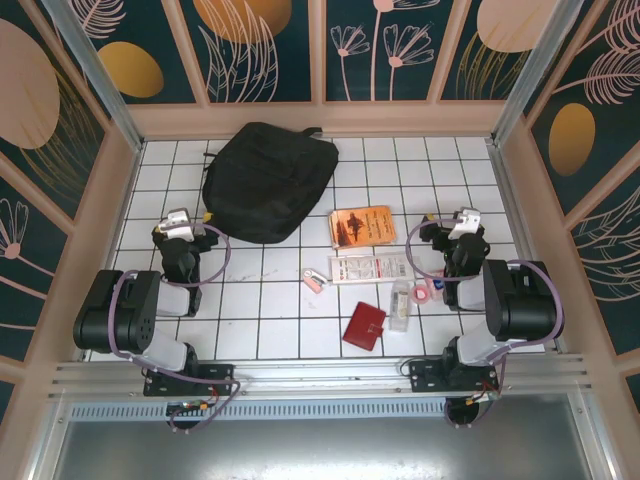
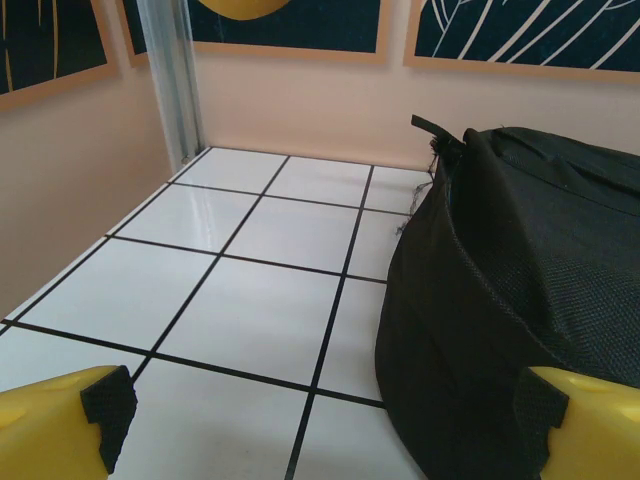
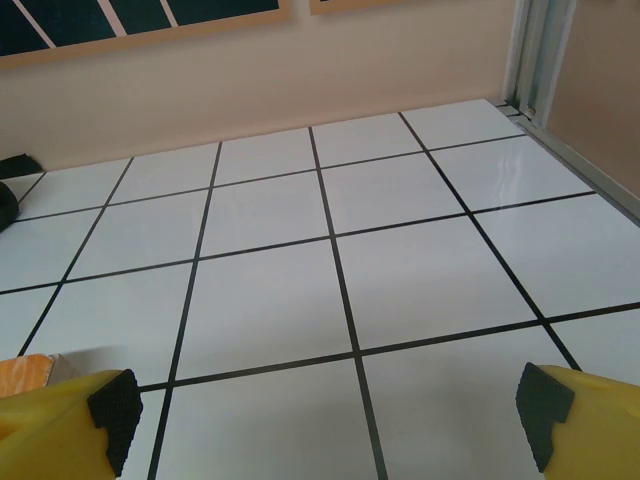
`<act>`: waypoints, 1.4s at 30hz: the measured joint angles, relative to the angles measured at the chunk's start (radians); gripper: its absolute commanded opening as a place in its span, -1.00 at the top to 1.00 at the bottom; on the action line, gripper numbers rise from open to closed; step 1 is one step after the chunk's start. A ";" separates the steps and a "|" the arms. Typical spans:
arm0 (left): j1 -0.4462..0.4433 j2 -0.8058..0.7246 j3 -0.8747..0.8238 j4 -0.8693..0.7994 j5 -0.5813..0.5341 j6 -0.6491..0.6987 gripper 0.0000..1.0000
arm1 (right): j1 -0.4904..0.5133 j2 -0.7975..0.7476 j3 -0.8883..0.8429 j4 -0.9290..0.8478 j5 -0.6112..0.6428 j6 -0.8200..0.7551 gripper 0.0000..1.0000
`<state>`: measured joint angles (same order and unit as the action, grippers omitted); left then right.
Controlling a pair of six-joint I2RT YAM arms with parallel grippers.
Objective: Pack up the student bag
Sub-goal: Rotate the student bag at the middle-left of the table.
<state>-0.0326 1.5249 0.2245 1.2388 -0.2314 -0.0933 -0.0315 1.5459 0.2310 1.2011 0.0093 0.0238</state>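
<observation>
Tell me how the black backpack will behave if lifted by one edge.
The student bag looks like soft, slumped fabric, so it will probably sag and fold rather than lift stiffly. Pushed, its side would likely dent before sliding.

No lettering can be read anywhere. The orange booklet (image 1: pixel 362 226) has a dark picture and some faint print on its cover. The white flat pack (image 1: pixel 368 268) just on its near side bears rows of reddish print. Both are too small and blurred to make out.
</observation>
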 measured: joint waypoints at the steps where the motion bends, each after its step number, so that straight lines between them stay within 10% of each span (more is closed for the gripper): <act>1: 0.000 0.000 0.000 0.000 0.000 0.000 -0.98 | 0.000 0.000 0.000 0.000 0.000 0.000 -0.98; 30: 0.000 -0.050 0.000 -0.043 -0.013 -0.002 -0.98 | 0.009 -0.006 0.000 -0.003 0.000 -0.013 -0.98; 42: -0.042 -0.589 0.352 -0.589 -0.075 -0.076 -0.98 | 0.568 -0.500 0.310 -0.473 0.311 -0.098 -0.98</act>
<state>-0.0750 0.9363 0.5766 0.6498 -0.3061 -0.1696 0.5362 1.0454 0.5411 0.7277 0.3206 -0.0738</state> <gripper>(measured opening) 0.987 0.989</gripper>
